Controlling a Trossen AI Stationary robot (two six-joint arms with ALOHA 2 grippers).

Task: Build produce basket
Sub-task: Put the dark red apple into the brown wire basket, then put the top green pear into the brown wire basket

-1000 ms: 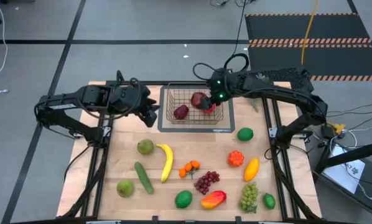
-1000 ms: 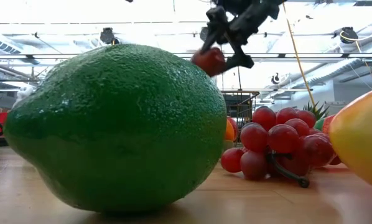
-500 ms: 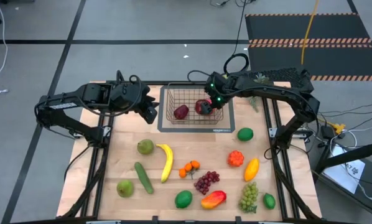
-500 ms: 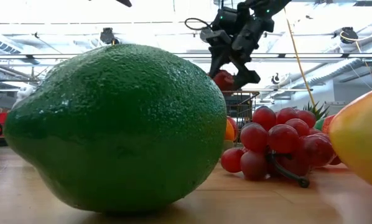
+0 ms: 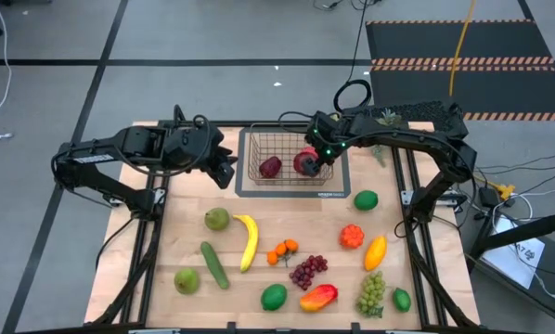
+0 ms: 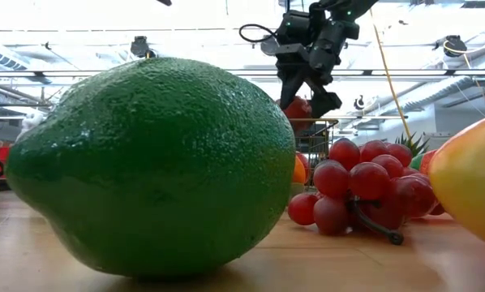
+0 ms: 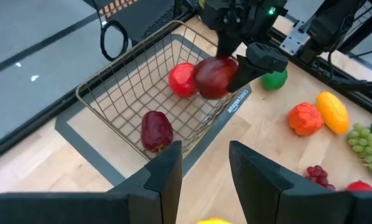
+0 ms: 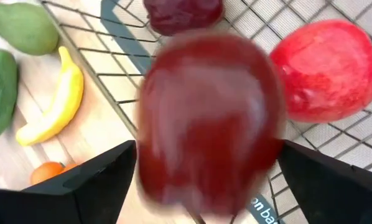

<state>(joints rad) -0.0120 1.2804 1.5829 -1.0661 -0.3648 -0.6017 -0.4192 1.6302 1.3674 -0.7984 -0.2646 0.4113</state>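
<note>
Because the dark red apple (image 7: 214, 77) sits between fingers that are spread wide, we judge it to be in the act of being let go, and that is where trouble could start. The table (image 5: 287, 223) carries the whole job: the wire basket (image 5: 256, 173) stands at its far edge, and most of the fruit lies loose on the wood nearer us, among it a banana (image 5: 249, 240), a cucumber (image 5: 214, 264), purple grapes (image 5: 307, 272) and a green lime (image 5: 366, 199).

The right gripper (image 7: 243, 57) hangs over the basket's right end, close to the rim. The apple is blurred in the right wrist view, so we cannot say whether the pads touch it at all. If it drops so near the wall, it could strike the wire and roll out onto the table, or land on the bright red apple (image 7: 181, 79) already inside and bounce. A darker red piece (image 7: 155, 130) lies at the other end of the basket, out of the way.

The left gripper (image 7: 201, 158) waits beside the basket's left side, fingers partly apart and holding nothing.

Against a second ago, the right gripper has come lower into the basket and its fingers have spread wider, while the left arm has not moved.
</note>
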